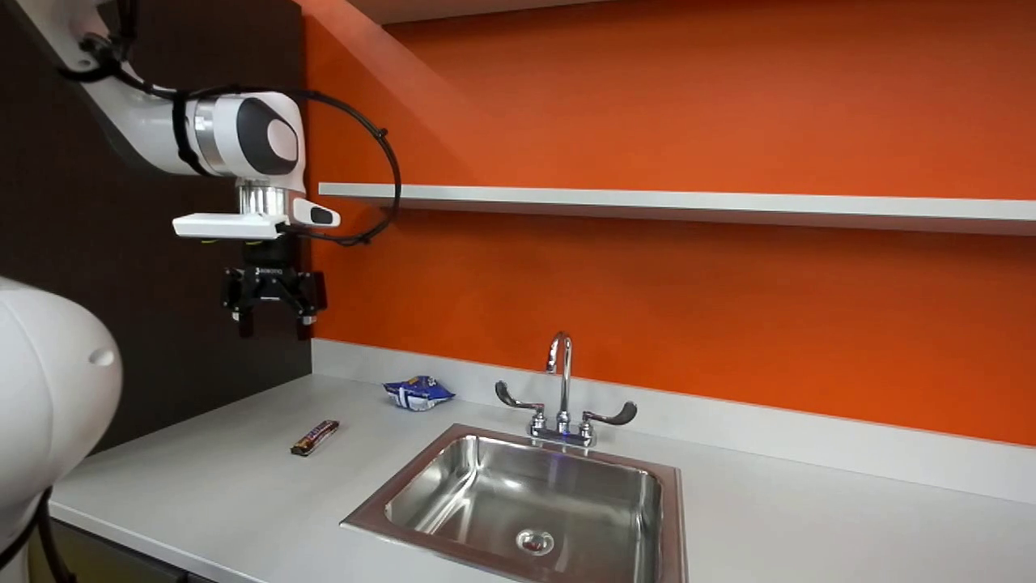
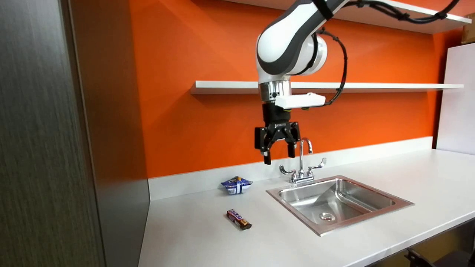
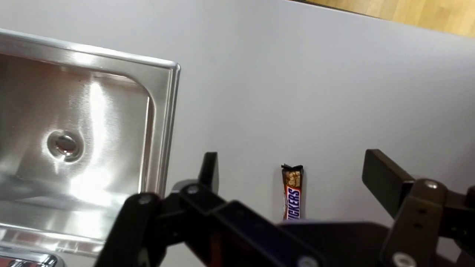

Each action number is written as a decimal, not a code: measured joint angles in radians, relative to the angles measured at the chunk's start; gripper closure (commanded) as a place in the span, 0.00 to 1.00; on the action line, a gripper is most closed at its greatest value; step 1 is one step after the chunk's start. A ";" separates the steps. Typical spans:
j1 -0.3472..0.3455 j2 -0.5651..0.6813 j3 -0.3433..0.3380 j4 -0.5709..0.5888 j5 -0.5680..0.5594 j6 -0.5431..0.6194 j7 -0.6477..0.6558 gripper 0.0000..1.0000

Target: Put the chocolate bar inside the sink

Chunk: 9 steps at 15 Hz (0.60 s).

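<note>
Fingers [image 3: 384,180] hang spread above the bench [image 2: 193,237], the chocolate bar [image 2: 239,219] lies apart from the sink [image 1: 558,486], and only the exterior views catch that blue packet [image 1: 419,393]!

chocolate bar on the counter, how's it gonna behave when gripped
The chocolate bar is probably fairly stiff, since it lies straight. Its blocky shape makes rolling unlikely. The smooth-looking printed wrapper might slip slightly.

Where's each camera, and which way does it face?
An exterior view: beside the jointed white arm, facing a rectangular stainless-steel sink; arm, black fingers show.
An exterior view: near a tall dark panel, facing diagonally across the white counter; arm, fingers show.
Wrist view: at the arm's end, looking down at a slim brown chocolate bar; fingers show.
Both exterior views share sink, bar, fingers.
</note>
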 measured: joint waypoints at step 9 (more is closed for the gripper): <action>0.049 0.309 0.009 0.169 -0.052 0.145 0.148 0.00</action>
